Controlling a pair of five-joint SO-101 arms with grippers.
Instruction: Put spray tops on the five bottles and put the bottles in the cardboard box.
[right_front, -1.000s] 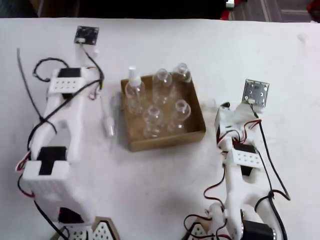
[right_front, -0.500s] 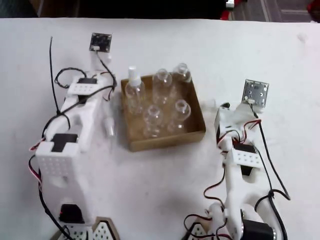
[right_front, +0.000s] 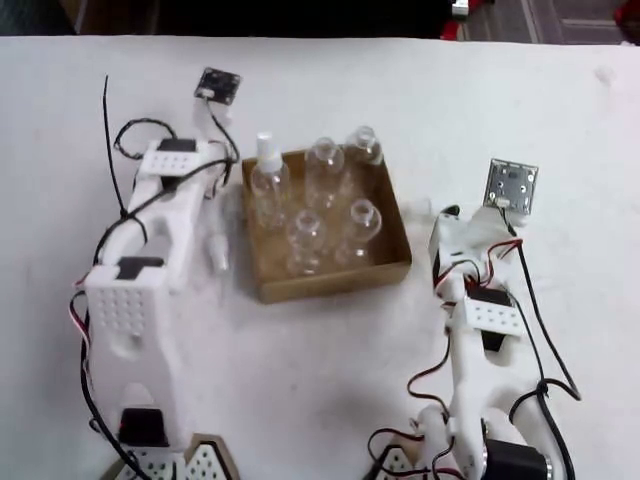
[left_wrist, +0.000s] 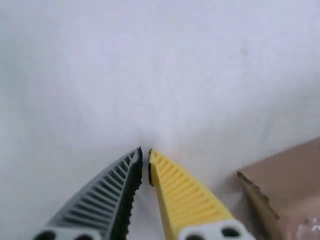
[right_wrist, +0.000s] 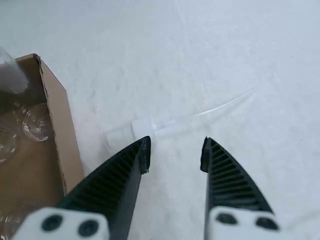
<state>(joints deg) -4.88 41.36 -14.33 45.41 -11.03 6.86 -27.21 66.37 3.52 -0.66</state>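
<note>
The left arm has swung in toward the brown cardboard box at mid-desk. Its left gripper is pinched together, empty, beside the box's far-left corner. The right gripper gapes over a white spray top. Four clear plastic bottles inside still need tops.

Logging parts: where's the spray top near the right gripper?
Right wrist view: the spray top lies on the table beside the cardboard box, just ahead of the right gripper.

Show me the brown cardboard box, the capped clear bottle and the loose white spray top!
brown cardboard box (right_front: 330, 282): high view, front wall.
capped clear plastic bottle (right_front: 268, 190): high view, body.
loose white spray top (right_wrist: 145, 126): right wrist view, head.
</note>
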